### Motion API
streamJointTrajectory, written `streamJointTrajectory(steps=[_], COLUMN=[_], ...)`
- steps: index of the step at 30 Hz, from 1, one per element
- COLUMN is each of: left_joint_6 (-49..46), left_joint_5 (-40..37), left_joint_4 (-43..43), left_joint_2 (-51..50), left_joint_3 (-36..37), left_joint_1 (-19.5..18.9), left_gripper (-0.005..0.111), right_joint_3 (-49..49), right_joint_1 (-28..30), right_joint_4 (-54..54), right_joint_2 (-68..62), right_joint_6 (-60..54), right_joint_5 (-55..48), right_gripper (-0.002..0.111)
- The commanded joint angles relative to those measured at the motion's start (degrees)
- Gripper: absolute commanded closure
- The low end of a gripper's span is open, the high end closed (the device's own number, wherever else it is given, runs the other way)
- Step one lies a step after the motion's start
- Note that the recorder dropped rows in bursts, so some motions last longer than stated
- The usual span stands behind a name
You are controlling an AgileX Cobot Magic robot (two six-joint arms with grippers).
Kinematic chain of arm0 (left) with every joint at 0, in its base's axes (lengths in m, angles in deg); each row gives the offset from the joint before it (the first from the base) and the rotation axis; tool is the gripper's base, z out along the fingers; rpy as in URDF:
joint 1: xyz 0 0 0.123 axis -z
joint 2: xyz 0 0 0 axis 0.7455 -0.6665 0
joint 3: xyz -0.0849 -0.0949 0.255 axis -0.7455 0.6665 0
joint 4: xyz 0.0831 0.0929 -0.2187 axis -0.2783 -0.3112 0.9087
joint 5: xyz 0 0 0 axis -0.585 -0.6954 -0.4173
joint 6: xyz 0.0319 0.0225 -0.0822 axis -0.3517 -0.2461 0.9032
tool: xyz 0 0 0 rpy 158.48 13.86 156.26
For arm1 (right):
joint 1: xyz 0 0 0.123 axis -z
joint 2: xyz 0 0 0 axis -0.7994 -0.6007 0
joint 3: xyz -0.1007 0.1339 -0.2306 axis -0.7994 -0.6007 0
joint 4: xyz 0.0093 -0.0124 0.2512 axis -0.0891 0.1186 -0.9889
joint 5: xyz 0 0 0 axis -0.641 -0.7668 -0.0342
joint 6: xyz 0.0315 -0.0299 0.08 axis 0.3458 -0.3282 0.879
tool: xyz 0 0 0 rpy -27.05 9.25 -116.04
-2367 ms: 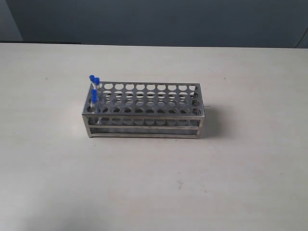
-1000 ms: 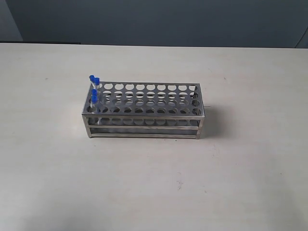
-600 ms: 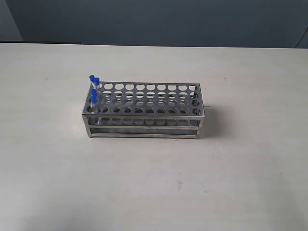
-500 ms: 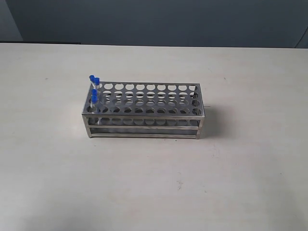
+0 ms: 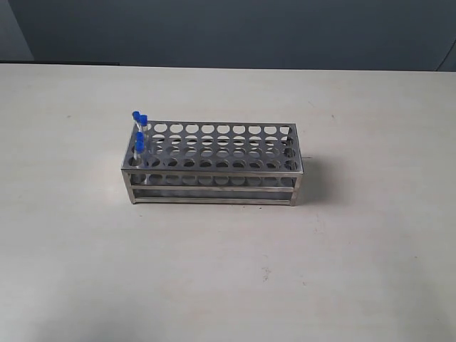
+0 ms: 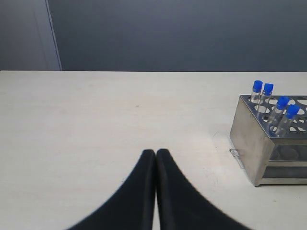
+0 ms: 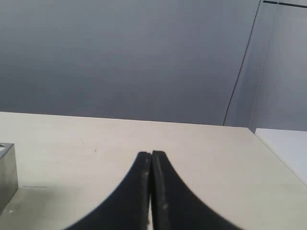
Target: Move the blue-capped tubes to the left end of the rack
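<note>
The silvery metal rack (image 5: 214, 165) stands mid-table in the exterior view, its many round holes bare except at the left end. There the blue-capped tubes (image 5: 140, 131) stand close together in the end holes. The left wrist view shows the same tubes (image 6: 274, 103) leaning slightly in the rack's end (image 6: 268, 143). My left gripper (image 6: 156, 152) is shut with nothing in it, well away from the rack. My right gripper (image 7: 151, 154) is also shut on nothing, with one corner of the rack (image 7: 7, 175) at the frame edge. Neither arm appears in the exterior view.
The pale table (image 5: 228, 271) spreads around the rack on all sides. A dark wall (image 5: 235, 32) runs behind its far edge. A white surface (image 7: 288, 143) lies beyond the table edge in the right wrist view.
</note>
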Motion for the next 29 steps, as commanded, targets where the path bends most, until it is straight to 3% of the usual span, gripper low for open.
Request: streamJointTrajectory(steps=[1, 29], left_joint_6=[0.03, 0.03], left_joint_5=[0.33, 0.33], left_joint_4=[-0.03, -0.03], left_joint_2=[0.2, 0.2], left_joint_3=[-0.18, -0.18], left_joint_1=[0.36, 0.36], left_gripper=[0.106, 0.106], right_joint_3=[-0.28, -0.28], right_joint_1=[0.34, 0.34], right_joint_4=[0.38, 0.18], right_joint_2=[0.34, 0.34], right_joint_6=[-0.24, 0.62], right_joint_5=[0.88, -1.29], right_gripper=[0.108, 0.108])
